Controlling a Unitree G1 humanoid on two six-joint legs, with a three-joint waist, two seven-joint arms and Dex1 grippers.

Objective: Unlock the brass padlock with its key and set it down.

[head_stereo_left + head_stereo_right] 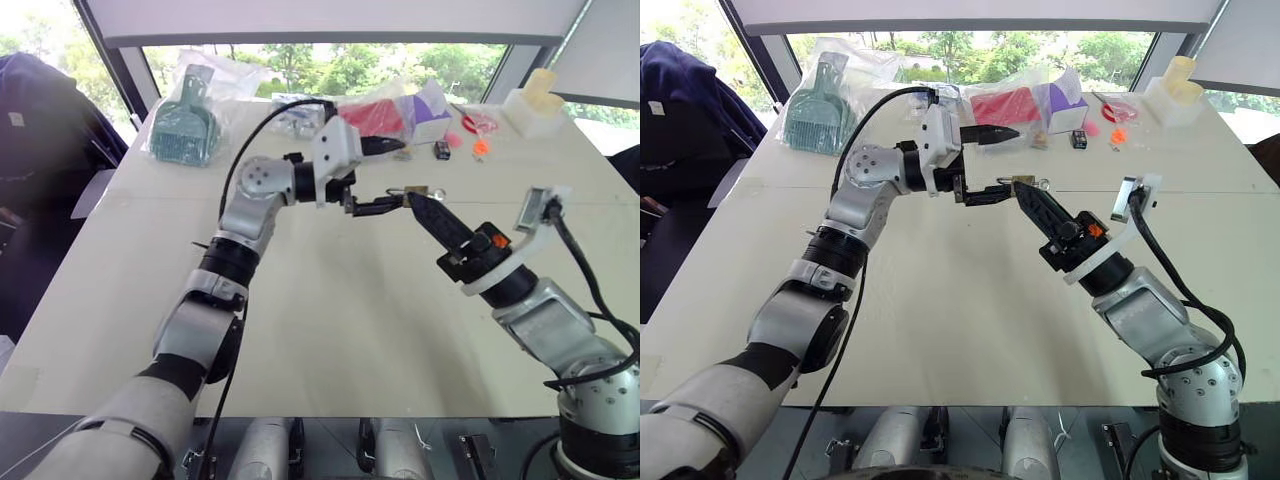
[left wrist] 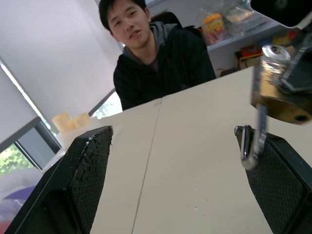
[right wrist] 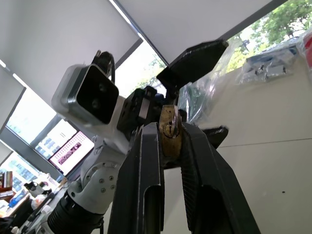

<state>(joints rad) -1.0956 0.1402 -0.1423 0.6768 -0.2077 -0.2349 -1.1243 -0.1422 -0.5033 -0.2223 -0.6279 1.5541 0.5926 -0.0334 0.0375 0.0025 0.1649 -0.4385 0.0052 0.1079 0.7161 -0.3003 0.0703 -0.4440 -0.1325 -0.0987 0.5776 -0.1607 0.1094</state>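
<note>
My right gripper [image 1: 415, 200] is raised above the middle of the table and is shut on the brass padlock [image 1: 417, 190]. In the right wrist view the padlock [image 3: 170, 131] sits pinched between the two black fingers [image 3: 144, 175], its keyhole face showing with the key in it. Its silvery shackle [image 2: 253, 146] hangs beside one pad of my left gripper. My left gripper [image 1: 400, 172] is open, pointing sideways at the padlock, one finger above it and the lower fingertip close to it. The key's round head is in view.
Along the table's far edge lie a green brush in a plastic bag [image 1: 185, 125], red and purple packets [image 1: 385, 115], a small black cube [image 1: 442, 150], orange bits [image 1: 480, 147] and a white container [image 1: 535, 105]. A person [image 2: 156, 53] sits across the table.
</note>
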